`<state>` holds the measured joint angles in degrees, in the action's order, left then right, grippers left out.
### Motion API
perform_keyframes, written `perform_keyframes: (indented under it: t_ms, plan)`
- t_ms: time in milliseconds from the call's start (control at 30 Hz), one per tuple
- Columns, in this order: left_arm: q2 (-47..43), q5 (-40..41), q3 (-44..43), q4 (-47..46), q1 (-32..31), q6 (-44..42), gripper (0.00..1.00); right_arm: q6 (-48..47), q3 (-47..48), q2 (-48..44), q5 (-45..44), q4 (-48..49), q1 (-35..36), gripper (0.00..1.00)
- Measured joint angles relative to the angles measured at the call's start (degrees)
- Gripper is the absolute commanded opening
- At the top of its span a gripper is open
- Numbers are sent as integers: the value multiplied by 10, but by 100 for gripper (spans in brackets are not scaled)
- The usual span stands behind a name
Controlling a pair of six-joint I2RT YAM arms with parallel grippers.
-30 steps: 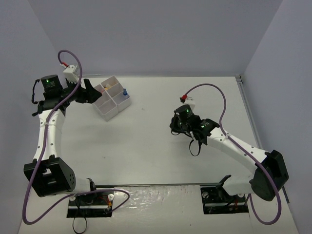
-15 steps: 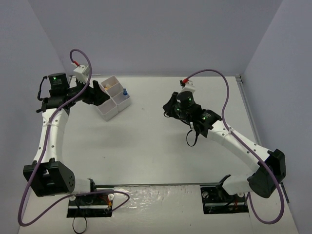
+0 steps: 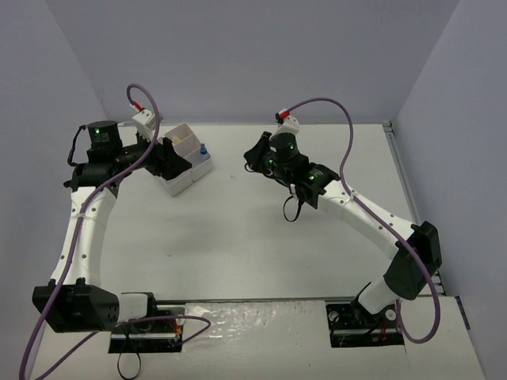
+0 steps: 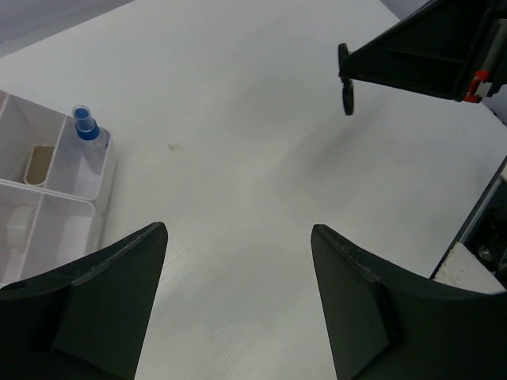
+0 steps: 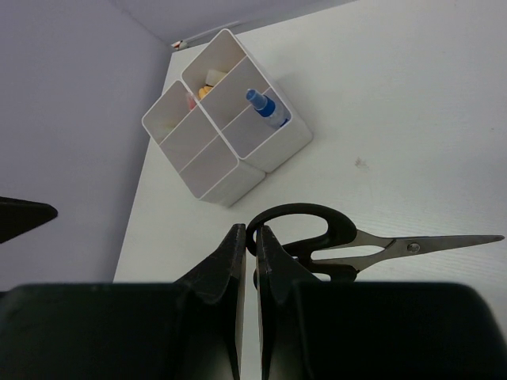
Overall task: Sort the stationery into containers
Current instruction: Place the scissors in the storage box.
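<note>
From above, the white tray (image 3: 188,161) sat at the far left of the table (image 3: 238,245), with a blue-capped bottle (image 3: 203,150) standing in its right-hand corner compartment. The left gripper (image 3: 166,155) hung over the tray's left side. The right gripper (image 3: 255,154) was well out to the right of the tray, above bare table. I could not tell from up there how either set of fingers stood.

The left wrist camera showed its two dark fingers (image 4: 103,309) spread wide apart with nothing between them. The tray lay at the left edge of that view, and the other arm reached in at the top right.

Through the right wrist camera, the fingers (image 5: 231,269) were pressed together, pinching the rim of a black handle loop of the scissors (image 5: 356,241), whose blades pointed off to the right. Beyond them sat the tray, with the bottle leaning in one compartment and small yellowish pieces in a rear one.
</note>
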<state>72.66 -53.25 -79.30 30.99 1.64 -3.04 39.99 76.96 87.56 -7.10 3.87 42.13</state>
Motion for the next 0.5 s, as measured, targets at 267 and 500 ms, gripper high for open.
perform_keyframes:
  t_ms: [267, 500]
  plan:
    - [-4, -17, 59, -60, -54, 81, 70, 31, 30, 66, -11, 76, 24, 0]
    - [0, 28, 83, -136, -89, 117, 69, 74, 74, 121, -14, 135, 34, 0]
